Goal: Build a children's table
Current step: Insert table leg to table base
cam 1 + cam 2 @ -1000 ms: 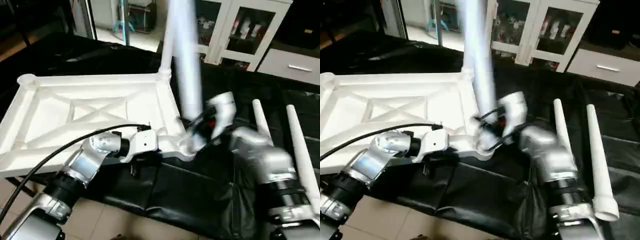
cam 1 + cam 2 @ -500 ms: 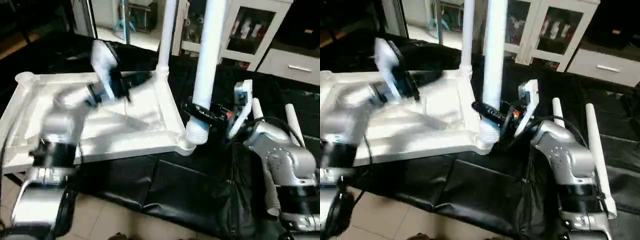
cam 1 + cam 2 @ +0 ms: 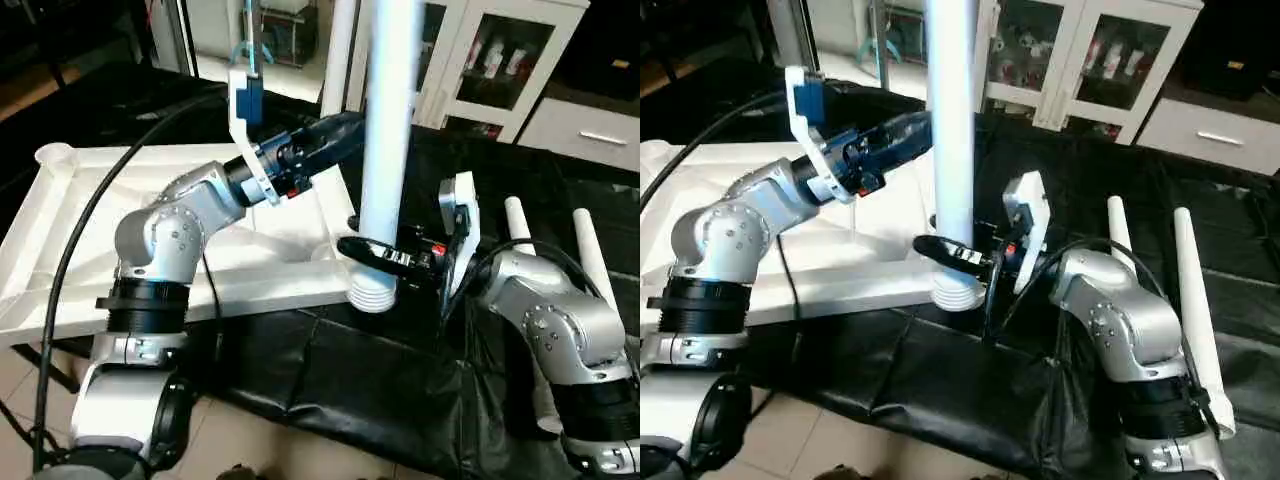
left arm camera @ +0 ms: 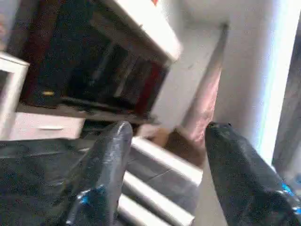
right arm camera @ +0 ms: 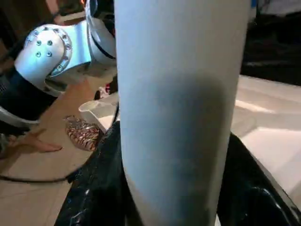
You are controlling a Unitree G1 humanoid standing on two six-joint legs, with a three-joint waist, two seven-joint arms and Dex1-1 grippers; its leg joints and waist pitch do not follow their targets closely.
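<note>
The white tabletop (image 3: 270, 270) lies upside down on the black-covered table, ribs up. One white leg (image 3: 340, 50) stands upright in its far right corner. My right gripper (image 3: 372, 255) is shut on a second leg (image 3: 388, 150) just above its threaded end (image 3: 372, 295). It holds this leg upright at the tabletop's near right corner, and I cannot tell whether the end sits in the socket. In the right wrist view the leg (image 5: 178, 117) sits between the black fingers (image 5: 94, 193). My left gripper (image 3: 345, 128) hangs raised over the tabletop, open and empty, its tips close beside the held leg.
Two loose legs (image 3: 517, 230) (image 3: 592, 260) lie side by side on the black cover right of my right arm. White glass-door cabinets (image 3: 490, 60) stand behind the table. A black cable (image 3: 75, 240) runs over the tabletop to my left arm.
My left gripper let go of the tabletop's near rim, rose across the tabletop toward the held leg and opened. The right gripper has swung the leg upright at the near corner.
</note>
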